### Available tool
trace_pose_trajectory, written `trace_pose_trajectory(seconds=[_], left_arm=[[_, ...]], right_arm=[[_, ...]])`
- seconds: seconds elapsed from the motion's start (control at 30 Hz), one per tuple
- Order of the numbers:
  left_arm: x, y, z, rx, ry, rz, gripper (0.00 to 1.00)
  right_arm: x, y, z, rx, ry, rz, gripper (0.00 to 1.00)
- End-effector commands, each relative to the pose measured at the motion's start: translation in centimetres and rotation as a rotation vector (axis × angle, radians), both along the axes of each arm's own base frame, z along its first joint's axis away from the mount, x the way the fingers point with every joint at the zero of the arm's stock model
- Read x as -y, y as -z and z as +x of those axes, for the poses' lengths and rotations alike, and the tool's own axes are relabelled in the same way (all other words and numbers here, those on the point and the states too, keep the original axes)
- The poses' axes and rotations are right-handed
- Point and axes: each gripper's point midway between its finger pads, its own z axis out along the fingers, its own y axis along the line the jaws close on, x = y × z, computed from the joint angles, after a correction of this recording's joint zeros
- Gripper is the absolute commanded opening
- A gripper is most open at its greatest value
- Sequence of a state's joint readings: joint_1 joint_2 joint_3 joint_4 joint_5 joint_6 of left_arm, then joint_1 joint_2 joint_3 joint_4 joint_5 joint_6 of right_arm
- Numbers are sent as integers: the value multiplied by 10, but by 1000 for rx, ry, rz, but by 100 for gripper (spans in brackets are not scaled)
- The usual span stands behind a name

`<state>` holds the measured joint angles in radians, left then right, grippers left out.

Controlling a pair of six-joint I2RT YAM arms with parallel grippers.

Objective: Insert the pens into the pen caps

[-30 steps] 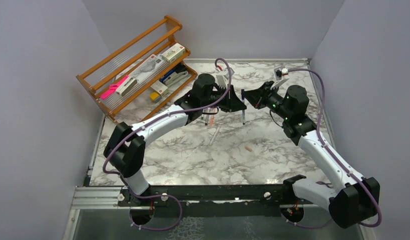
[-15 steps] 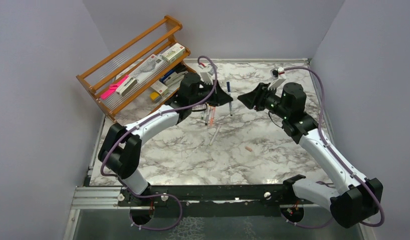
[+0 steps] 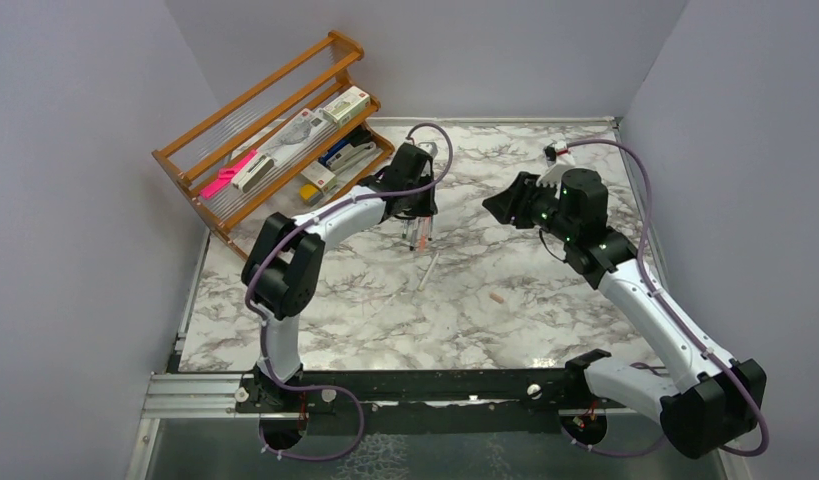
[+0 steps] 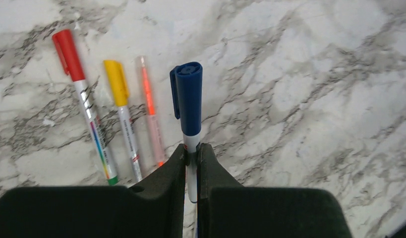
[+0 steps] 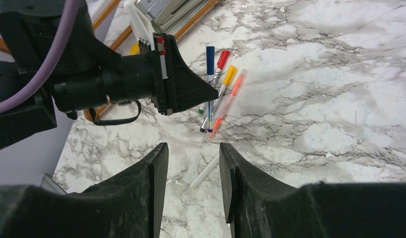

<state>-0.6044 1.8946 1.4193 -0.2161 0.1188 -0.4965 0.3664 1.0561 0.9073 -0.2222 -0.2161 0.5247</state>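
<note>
Both fingers (image 4: 175,166) of the left gripper (image 4: 192,149) are pressed together on the pale barrel of the blue-capped pen (image 4: 187,99). The grip sits just below the cap, which points toward the top of the left wrist frame. Left of it on the marble table (image 4: 315,99) lie three more pens in a loose row. They are the red-capped pen (image 4: 84,104), the yellow-capped pen (image 4: 124,124) and the salmon-orange pen (image 4: 151,114), which is nearest the held one. The right gripper (image 5: 193,148) hangs with its jaws apart and nothing between them. It faces the left arm from the right half of the overhead frame.

The blue cap looks fully seated, so the step in hand is probably laying this pen down with the finished ones. The barrel should come down nearly flat, just right of the salmon-orange pen without touching it. The jaws should open only a little, so the round barrel does not roll into its neighbours. Whether the pen's lower end is on the marble is hidden by the fingers.

A bare white pen (image 3: 428,270) lies near the centre of the overhead frame. A pale pink cap (image 3: 496,297) sits to its lower right, well apart from it. That pair appears to be the work left. The wooden rack (image 3: 275,130) in the upper left plays no part.
</note>
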Motion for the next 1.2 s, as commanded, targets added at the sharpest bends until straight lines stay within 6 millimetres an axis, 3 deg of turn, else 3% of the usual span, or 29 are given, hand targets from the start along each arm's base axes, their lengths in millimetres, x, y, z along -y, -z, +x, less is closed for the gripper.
trace_pose_trajectory(seconds=[0.0,0.37,0.5,0.7,0.8,0.93,1.03,1.1,1.17], left_arm=[[-24,22,4,-53,-53,195,0],[-19,45,5,-93,-21,229,11],[-17,46,4,-96,0,231,24],[-23,55,-1,-115,8,262,27],[-23,46,-1,-102,-4,250,27],[-10,13,-2,-18,41,206,28],[8,-1,-17,83,177,239,47],[18,1,-35,132,279,284,58],[22,11,-56,151,383,339,62]], right_arm=[[3,5,6,-1,14,-39,42],[-4,22,9,-44,-27,-54,42],[-5,27,8,-61,-32,-59,42],[-5,35,7,-83,-36,-59,42],[-6,40,7,-99,-37,-63,42],[1,50,8,-142,-4,-92,42],[10,41,9,-102,46,-100,40],[13,36,9,-76,56,-105,40],[14,41,7,-102,58,-115,40]])
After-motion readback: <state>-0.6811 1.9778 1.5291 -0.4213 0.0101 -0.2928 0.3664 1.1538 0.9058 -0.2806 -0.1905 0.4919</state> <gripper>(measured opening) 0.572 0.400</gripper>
